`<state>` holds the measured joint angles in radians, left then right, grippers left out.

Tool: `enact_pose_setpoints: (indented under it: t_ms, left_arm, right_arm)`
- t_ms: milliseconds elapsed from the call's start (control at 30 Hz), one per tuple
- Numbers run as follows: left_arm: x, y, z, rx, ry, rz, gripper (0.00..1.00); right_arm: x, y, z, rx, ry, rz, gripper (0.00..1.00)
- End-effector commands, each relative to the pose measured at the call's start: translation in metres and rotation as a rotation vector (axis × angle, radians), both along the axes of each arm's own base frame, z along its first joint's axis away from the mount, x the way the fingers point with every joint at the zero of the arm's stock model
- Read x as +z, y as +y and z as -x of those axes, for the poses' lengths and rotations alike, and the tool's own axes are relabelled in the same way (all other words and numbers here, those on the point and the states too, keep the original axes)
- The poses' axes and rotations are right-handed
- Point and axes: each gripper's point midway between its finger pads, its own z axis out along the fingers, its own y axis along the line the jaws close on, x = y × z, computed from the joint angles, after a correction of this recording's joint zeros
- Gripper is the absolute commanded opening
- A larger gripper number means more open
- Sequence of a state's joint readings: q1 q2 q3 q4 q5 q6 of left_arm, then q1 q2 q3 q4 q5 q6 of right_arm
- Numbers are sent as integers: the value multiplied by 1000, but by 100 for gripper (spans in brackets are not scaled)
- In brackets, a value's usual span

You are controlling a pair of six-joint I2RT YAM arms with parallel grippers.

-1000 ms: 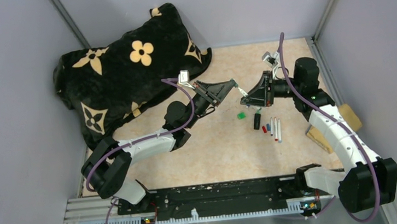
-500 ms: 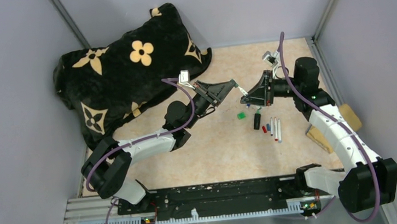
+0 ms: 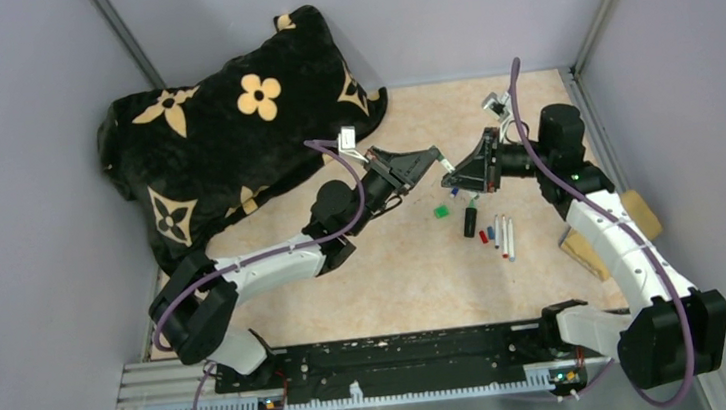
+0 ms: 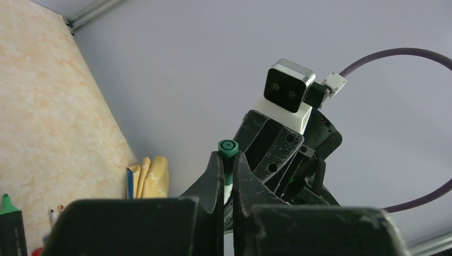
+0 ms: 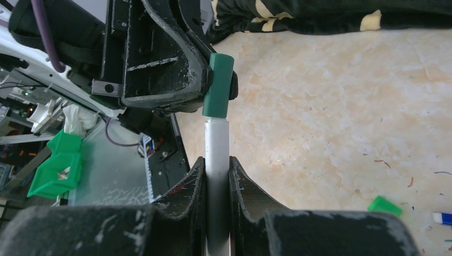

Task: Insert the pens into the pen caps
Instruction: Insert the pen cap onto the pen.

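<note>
Green cap (image 5: 218, 85) is clamped between the fingers of the left gripper (image 4: 227, 160) and held in the air above the table (image 3: 396, 272). Grey pen (image 5: 217, 141) is clamped in the right gripper (image 3: 449, 171), in line with the cap and touching its end; insertion depth cannot be told. Other pens (image 3: 505, 235) and black marker (image 3: 469, 222) are laid side by side on the table, near a loose green cap (image 3: 440, 212).

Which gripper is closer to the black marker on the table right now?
Right. The right gripper, holding a pen, hangs just beyond the black marker. The left gripper, clamped on a green cap, is farther beyond and to the left.
</note>
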<state>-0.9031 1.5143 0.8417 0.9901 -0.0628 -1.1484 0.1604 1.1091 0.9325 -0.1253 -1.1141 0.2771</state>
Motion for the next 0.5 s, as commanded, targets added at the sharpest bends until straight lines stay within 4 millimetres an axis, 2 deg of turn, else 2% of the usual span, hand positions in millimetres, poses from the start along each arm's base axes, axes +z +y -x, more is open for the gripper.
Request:
enact_pose_setpoints:
  t_ms: [0, 200, 367, 467]
  left_arm:
    - [4, -15, 18, -8, -42, -92, 0]
    - [-9, -28, 25, 43, -58, -199, 0]
    - [-3, -38, 39, -9, -105, -169, 0]
    - [6, -34, 44, -20, -143, -147, 0]
  right_arm:
    - [20, -2, -17, -55, -107, 23, 0]
    - [20, -7, -32, -129, -148, 53, 0]
    - [18, 0, -25, -52, -216, -8, 0]
    - [18, 3, -16, 1, -264, -44, 0]
